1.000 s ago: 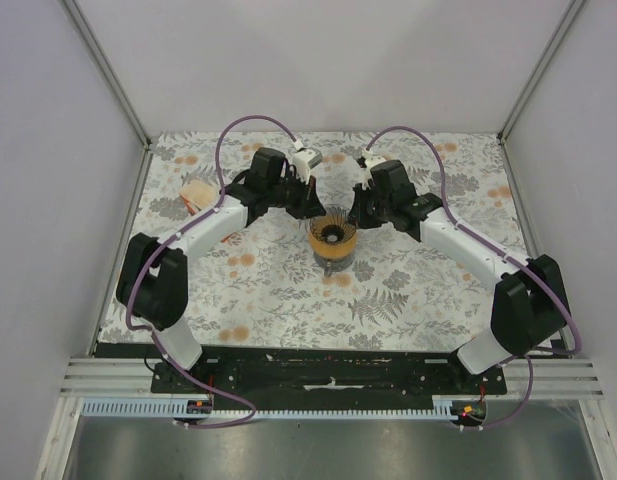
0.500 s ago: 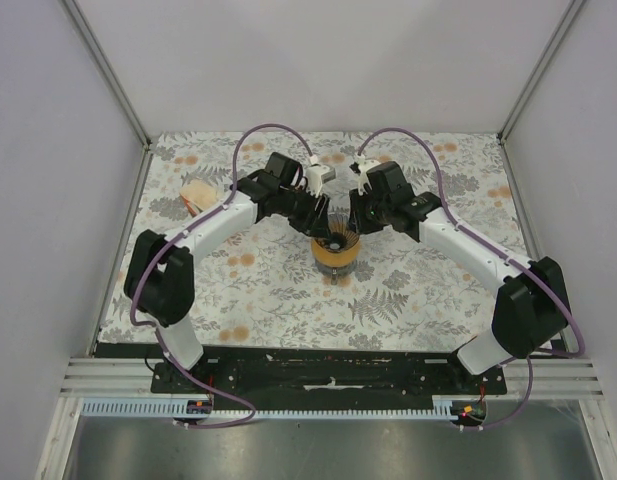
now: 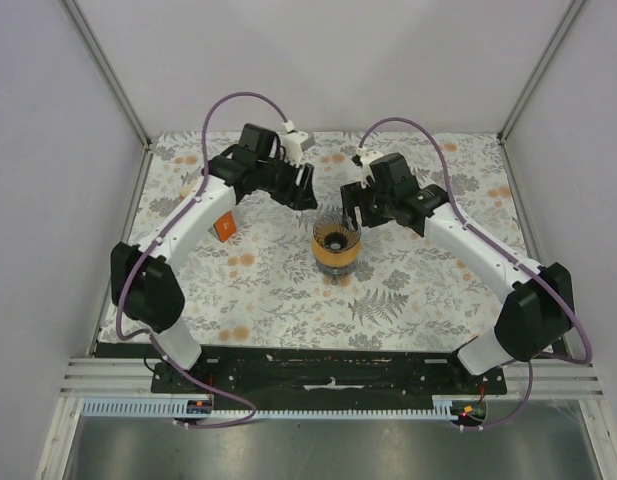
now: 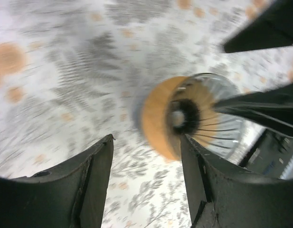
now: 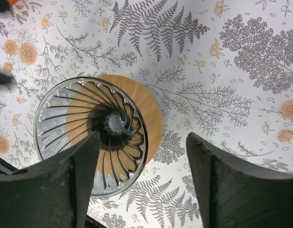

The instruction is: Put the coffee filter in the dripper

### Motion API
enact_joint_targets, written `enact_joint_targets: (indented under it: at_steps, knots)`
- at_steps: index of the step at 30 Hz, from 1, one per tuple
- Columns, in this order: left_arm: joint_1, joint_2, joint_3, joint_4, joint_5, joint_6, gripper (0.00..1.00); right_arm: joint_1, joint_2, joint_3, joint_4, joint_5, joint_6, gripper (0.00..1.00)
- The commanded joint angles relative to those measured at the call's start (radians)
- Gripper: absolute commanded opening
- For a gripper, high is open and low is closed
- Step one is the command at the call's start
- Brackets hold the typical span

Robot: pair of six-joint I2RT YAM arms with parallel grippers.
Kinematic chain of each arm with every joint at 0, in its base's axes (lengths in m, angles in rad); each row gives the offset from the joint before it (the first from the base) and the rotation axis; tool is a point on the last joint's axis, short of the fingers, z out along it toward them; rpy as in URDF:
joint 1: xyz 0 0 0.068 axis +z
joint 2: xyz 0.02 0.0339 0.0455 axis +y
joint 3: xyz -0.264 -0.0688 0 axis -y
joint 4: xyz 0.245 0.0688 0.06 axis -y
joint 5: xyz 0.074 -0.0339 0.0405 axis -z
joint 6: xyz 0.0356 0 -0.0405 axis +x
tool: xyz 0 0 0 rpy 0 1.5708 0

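Note:
The dripper (image 3: pixel 335 238), a dark see-through ribbed cone on a flat amber-brown ring (image 5: pixel 147 111), stands mid-table. No paper shows inside the dripper (image 5: pixel 75 111) in the right wrist view, and the coffee filter is partly hidden under the left arm. My left gripper (image 3: pixel 305 190) hovers just behind and left of it, open, with only tablecloth between its fingers (image 4: pixel 96 180). In the blurred left wrist view the dripper (image 4: pixel 193 116) lies beyond the right finger. My right gripper (image 3: pixel 351 207) hangs open just behind and right of the dripper, holding nothing, its left fingertip over the rim.
An orange packet (image 3: pixel 224 227) lies on the flowered tablecloth (image 3: pixel 408 290) left of the dripper, partly under the left arm. Grey walls with metal rails close in the left, right and back sides. Both arm bases sit at the near edge.
Both grippers have opened and drawn back from the dripper's rim. The left arm swung back and left, uncovering the orange packet. The dripper stays in place.

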Motion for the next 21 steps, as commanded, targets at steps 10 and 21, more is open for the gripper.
enact_joint_targets:
  at_steps: [10,21]
  knots:
    - [0.374,-0.215,-0.218,0.153,-0.721,-0.192,0.91,-0.002,-0.145,0.014,-0.032,0.075,-0.027,0.90]
    - [0.546,-0.080,-0.245,0.193,-0.698,-0.264,0.76,-0.002,-0.162,-0.037,-0.032,0.075,-0.044,0.90]
